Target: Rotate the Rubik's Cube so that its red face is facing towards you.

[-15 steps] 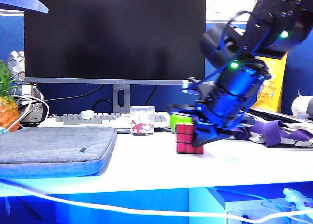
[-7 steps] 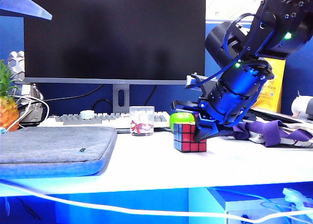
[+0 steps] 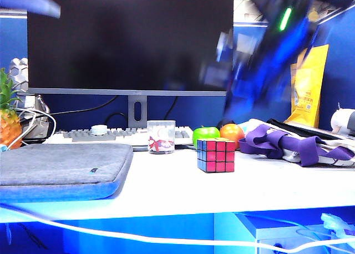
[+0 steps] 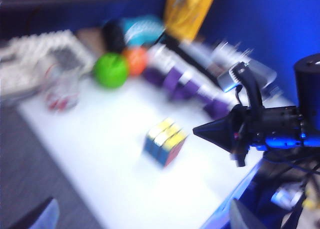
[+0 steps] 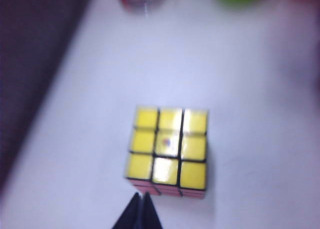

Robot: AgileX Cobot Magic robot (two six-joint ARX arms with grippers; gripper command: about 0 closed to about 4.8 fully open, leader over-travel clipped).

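The right arm (image 3: pixel 260 60) is seen raised above the back right of the table (image 3: pixel 266 187) in the exterior view, stretched diagonally and heavily motion-blurred, so that its gripper cannot be picked out there. In the right wrist view the right gripper (image 5: pixel 140 209) is shown from above with its two dark fingertips pressed together into one point, closed on nothing, hanging over the Rubik's Cube (image 5: pixel 168 150), whose yellow top is turned to the camera.

The left gripper (image 4: pixel 150 216) is held high over the table's left side; in the left wrist view only the tips of its fingers (image 4: pixel 42 215) are caught at the picture's lower edge, set wide apart with nothing between them. In the exterior view a pale blurred wedge at the top left corner is probably part of that arm (image 3: pixel 30 1).

The Rubik's Cube (image 3: pixel 216 155) stands free on the white table, in front of a green apple (image 3: pixel 206 134) and an orange (image 3: pixel 232 133), right of a glass cup (image 3: pixel 161 136). The red face (image 3: pixel 224 156) is turned toward the exterior camera, with a narrow blue side at its left.

A second earlier the right gripper was down at the cube, closed beside it; now it has been lifted clear, and the orange, hidden then, is uncovered.
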